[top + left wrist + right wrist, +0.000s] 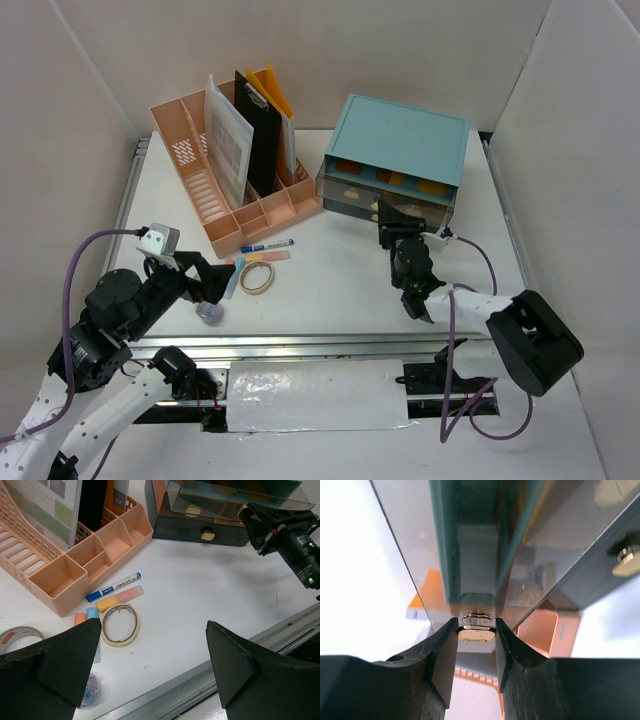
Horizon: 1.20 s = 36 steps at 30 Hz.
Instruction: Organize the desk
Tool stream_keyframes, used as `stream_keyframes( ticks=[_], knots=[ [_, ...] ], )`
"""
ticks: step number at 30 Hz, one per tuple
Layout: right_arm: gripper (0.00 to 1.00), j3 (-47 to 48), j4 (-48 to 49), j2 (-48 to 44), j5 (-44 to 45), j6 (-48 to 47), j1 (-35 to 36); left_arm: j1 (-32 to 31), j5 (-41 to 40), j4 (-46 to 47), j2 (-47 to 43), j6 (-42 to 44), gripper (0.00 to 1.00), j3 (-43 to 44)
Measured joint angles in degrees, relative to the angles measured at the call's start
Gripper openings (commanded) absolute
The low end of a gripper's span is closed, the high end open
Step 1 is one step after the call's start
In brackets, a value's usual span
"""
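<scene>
Brass-coloured drawer knob (476,634): pinched between the right gripper (476,628) pads, on the teal cabinet (405,135) at the far right of the white desk (340,290). Likely pull direction: straight back toward the right arm's base. Left gripper (154,626): spread wide, empty, well apart at near-left.

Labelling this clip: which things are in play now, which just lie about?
In play: small gold drawer knob, teal plastic drawer cabinet, right gripper, white flat desk.
Lying about: blue-capped white marker, cream tape ring, orange highlighter, pink slotted organizer.
</scene>
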Motion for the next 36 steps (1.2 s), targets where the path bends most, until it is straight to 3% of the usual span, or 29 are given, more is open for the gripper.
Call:
stream_keyframes(
  ticks=[6,9,10,11,12,13,27,31,36],
  knots=[
    [0.25,-2.8,-1.5,-4.3,1.6,0.4,3.4,0.0,-0.2,0.0,0.1,0.0,0.99,0.0],
    [0.44,-3.2,-3.0,-5.7,2.4,0.6,4.5,0.0,-1.2,0.0,0.1,-0.1,1.00,0.0],
    [0.59,-3.4,-3.4,-6.3,2.4,0.7,4.7,0.0,-1.6,0.0,0.1,-0.1,1.00,0.0],
    [0.65,-3.5,-3.8,-6.8,2.2,1.0,5.0,0.0,-2.2,0.0,0.1,-0.2,1.00,0.0],
    [0.85,-3.8,-4.4,-7.6,1.9,1.0,5.6,0.0,-2.6,0.0,0.1,-0.2,0.99,0.0],
    [0.92,-4.1,-5.0,-8.5,1.6,1.4,6.1,0.0,-3.1,0.0,0.1,-0.3,0.99,0.0],
    [0.97,-2.6,-23.8,-20.7,1.6,-3.4,14.5,0.0,-17.3,-4.0,2.8,-7.7,1.00,0.1],
    [0.98,5.8,-32.5,-15.6,4.6,-8.0,22.9,0.0,-24.0,-7.8,4.3,-11.5,1.00,0.9],
    [0.98,18.8,-35.9,-2.7,4.1,-20.1,30.4,0.0,-32.6,-13.4,4.2,-18.2,1.00,3.3]
  ],
)
